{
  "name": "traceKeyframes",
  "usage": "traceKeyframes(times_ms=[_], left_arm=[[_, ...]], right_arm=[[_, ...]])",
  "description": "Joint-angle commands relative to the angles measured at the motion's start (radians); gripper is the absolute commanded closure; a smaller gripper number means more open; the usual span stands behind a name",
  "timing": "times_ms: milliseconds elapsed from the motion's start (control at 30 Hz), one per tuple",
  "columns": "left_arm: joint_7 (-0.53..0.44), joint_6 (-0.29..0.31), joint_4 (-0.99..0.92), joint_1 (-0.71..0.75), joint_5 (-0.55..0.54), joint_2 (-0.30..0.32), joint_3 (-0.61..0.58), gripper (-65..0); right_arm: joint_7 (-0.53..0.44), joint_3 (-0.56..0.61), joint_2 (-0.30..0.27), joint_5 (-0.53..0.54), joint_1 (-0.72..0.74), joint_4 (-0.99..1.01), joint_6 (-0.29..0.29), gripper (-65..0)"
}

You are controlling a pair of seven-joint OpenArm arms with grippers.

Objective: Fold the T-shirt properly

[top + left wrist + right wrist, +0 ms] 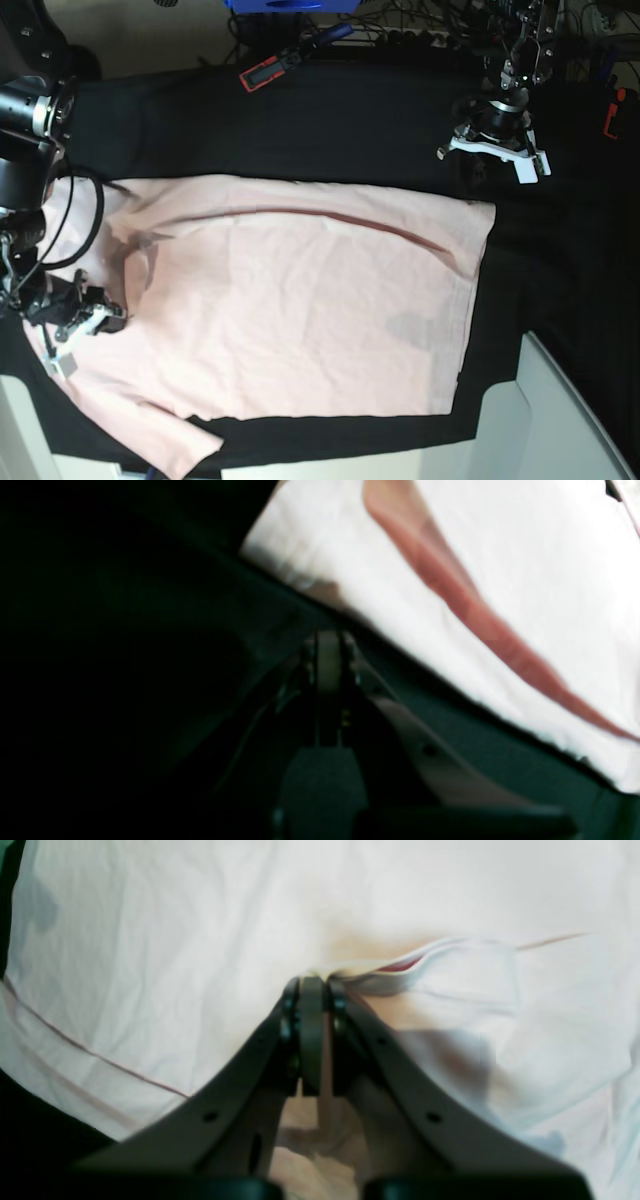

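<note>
Lying flat and spread wide on the black table cloth (330,110): the pale pink T-shirt (300,310), plain side up, with a long crease running across its upper part.

Right gripper (312,982): clenched tight, pinching a bunched fold of the T-shirt (200,940) right at its tips. Pink cloth lying all around this gripper, in front of it, to both sides and under it. A thin hem line curving off to one side of it. In the base view, sitting low over the T-shirt, at that view's left.

Left gripper (327,645): squeezed closed, holding nothing. Hanging over the dark table cloth (125,630), with the T-shirt (500,555) just ahead of its tips and off to one side, not touching. A reddish fold shadow running slantwise across the cloth there. In the base view, this gripper (495,150) hovering above the black cloth, near the T-shirt's far corner but apart from it.

Beyond the left gripper, further along the table: a small red and black tool (268,71).
</note>
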State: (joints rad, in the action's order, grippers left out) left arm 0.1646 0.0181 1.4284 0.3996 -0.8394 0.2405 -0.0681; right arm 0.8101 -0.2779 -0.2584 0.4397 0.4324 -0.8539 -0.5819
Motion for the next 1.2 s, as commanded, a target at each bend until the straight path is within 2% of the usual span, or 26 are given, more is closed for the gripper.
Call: traceKeyframes(times_ms=[0,333,467,533,700,767,1000,1167], left_arm=[[-0.023,0.007,0.013,-0.001,-0.002,0.009,0.004,0.0],[-0.023,0.007,0.013,0.0,-0.002,0.009,0.004,0.0],[-0.023,0.007,0.015,0.0,-0.002,0.009,0.004,0.0],[-0.023,0.007,0.018,-0.001,-0.002,0.009,0.004,0.0],[-0.023,0.007,0.022,-0.008,-0.002,0.009,0.0,0.0],[-0.023,0.007,0.022,-0.008,-0.002,0.009,-0.002,0.0],[-0.021,0.01,0.038,-0.009,-0.002,0.009,-0.003,0.0],[-0.015,0.01,0.076,-0.001,-0.002,0.03,-0.005,0.0]], right_arm=[[-0.039,-0.002,-0.008,0.02,0.033,-0.014,-0.005,0.0],[-0.105,-0.011,-0.005,0.021,0.033,-0.012,0.0,-0.3],[-0.097,-0.007,-0.008,0.021,0.032,-0.012,0.001,-0.6],[-0.097,-0.004,-0.012,0.02,0.032,-0.012,0.001,-4.9],[-0.096,-0.011,-0.02,0.021,0.029,-0.012,0.001,-24.5],[-0.077,-0.013,-0.028,0.026,0.029,-0.012,0.0,-29.3],[-0.047,-0.168,-0.028,0.028,0.026,-0.021,-0.005,-29.9],[0.009,-0.252,-0.06,0.026,-0.066,-0.112,-0.005,-30.3]])
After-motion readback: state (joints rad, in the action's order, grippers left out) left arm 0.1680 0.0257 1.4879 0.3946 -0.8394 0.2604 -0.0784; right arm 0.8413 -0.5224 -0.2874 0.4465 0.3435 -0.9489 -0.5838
